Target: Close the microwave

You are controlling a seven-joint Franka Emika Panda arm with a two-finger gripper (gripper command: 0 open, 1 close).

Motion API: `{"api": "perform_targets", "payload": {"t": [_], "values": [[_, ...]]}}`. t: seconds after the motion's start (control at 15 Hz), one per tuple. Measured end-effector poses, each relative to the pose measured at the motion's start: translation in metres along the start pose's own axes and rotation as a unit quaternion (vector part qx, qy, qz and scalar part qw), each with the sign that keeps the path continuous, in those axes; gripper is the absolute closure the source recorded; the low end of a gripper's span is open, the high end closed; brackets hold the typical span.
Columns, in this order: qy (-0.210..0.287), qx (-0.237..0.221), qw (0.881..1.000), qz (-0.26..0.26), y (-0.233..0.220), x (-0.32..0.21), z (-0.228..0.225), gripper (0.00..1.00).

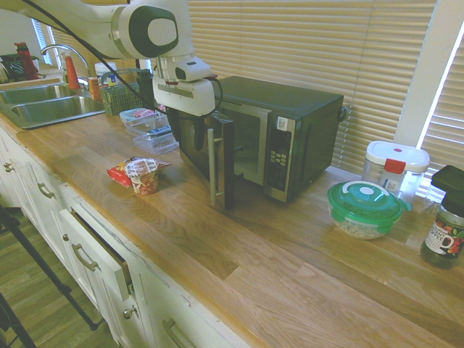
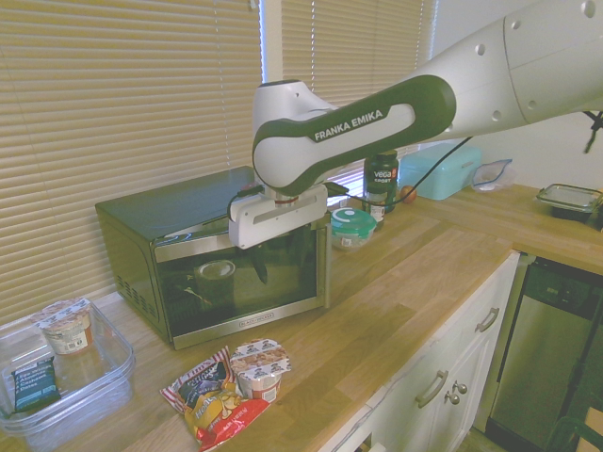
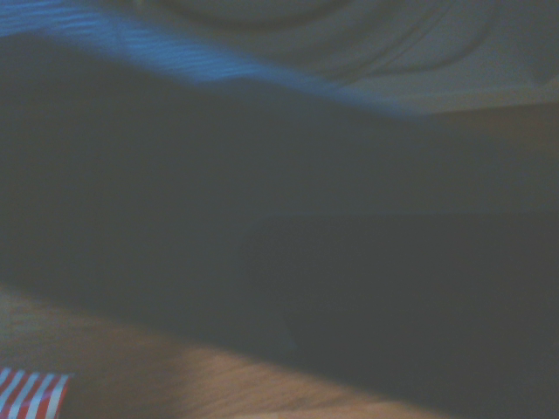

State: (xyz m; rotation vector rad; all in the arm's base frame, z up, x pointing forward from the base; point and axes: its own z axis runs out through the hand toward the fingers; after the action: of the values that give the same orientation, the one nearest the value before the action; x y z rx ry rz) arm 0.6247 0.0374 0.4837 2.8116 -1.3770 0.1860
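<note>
A light wooden countertop [image 1: 239,290] is shown running below the window blinds, with a double-basin metal sink [image 1: 54,109] set into it. The black microwave [image 1: 304,109] is stood on the wood near the blinds, its door [image 1: 226,163] partly open. In front of it, a paper cup [image 2: 259,372] and a colourful snack bag [image 2: 217,400] are laid side by side. Clear plastic tubs [image 1: 154,138] are placed on the sink side, near a green basket [image 1: 122,99]. Beyond the microwave's other side, a green-lidded bowl [image 1: 365,212], a white-lidded container [image 1: 397,159] and a dark-lidded jar [image 1: 444,235] are grouped. A pale teal box [image 2: 441,171] is set farther along.
</note>
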Motion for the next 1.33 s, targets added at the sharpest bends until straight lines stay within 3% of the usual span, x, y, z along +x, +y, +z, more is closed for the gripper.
{"api": "perform_targets", "payload": {"t": [0.47,0.93,1.33], "values": [[-0.021,-0.007,1.0,0.014,-0.032,0.074,0.014,0.0],[-0.07,-0.016,0.997,-0.022,-0.044,0.106,0.013,0.0],[-0.058,0.001,0.998,-0.03,-0.043,0.105,0.01,0.0]]}}
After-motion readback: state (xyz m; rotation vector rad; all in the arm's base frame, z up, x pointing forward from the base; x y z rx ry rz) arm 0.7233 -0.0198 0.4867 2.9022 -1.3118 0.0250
